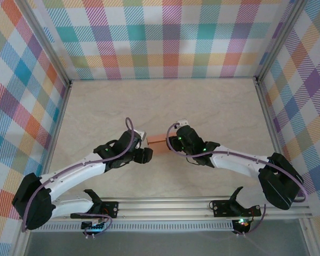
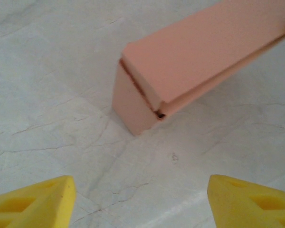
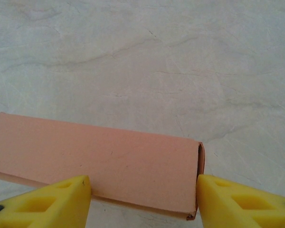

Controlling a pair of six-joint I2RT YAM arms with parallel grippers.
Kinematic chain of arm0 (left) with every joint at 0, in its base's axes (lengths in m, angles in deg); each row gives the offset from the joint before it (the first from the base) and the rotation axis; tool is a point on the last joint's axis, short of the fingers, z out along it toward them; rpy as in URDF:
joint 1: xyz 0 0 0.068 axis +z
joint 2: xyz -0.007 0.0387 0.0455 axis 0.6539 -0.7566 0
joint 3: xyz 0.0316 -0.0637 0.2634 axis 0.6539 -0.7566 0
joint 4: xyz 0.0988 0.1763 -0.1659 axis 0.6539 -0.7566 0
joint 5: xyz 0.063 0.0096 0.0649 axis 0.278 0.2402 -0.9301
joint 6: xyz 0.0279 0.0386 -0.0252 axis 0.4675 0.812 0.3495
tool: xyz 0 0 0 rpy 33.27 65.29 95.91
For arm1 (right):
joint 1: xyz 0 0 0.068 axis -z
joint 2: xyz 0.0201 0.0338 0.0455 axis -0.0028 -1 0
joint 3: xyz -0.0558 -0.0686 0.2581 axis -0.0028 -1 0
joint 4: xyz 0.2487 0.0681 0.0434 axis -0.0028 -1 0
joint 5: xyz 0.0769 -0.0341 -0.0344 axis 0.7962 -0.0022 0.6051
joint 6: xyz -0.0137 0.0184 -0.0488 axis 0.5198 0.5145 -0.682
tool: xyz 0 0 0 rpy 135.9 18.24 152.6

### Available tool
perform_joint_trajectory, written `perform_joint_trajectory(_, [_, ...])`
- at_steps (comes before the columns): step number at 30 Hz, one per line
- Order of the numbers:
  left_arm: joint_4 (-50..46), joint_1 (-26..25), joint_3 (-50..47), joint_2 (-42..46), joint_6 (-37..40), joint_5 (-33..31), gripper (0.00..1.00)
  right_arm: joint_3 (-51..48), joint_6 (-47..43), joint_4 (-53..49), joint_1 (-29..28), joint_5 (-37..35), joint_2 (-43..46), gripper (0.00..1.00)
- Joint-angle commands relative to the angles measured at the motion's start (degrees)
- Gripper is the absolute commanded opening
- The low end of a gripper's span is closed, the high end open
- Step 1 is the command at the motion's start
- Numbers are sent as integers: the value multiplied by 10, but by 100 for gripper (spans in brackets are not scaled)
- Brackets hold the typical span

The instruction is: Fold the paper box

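Box (image 2: pixel 199 57) ahead of left gripper (image 2: pixel 141 190), long axis running upper right.
Left jaws apart, empty; right gripper (image 3: pixel 143 189) at box end, grip unclear.

The box (image 2: pixel 204 47) is smooth matt card, the table (image 2: pixel 47 95) pale veined stone-look with slight sheen, the jaws matt yellow plastic.

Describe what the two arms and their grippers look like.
The left arm and right arm have white links between bulky black joints, a purple cable looping along each. Green lights glow near the right wrist. The left gripper and right gripper have bright yellow wedge fingers with triangular cut-outs.
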Motion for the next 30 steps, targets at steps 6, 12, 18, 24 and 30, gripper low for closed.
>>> perform_joint_trajectory(6, [72,65,12,6,-115,84,100,4,0,-52,3,-6,-17,60])
perform_joint_trajectory(12, [84,69,54,-77,-171,75,97,5,1,-52,3,0,-17,60])
perform_joint_trajectory(18, [57,79,52,-115,-175,47,83,4,-3,-56,3,0,-12,60])
perform_joint_trajectory(24, [57,80,25,-124,-179,45,74,5,-5,-56,3,-3,-13,60])
perform_joint_trajectory(30, [56,80,15,-124,-179,43,73,24,-9,-68,5,2,0,61])
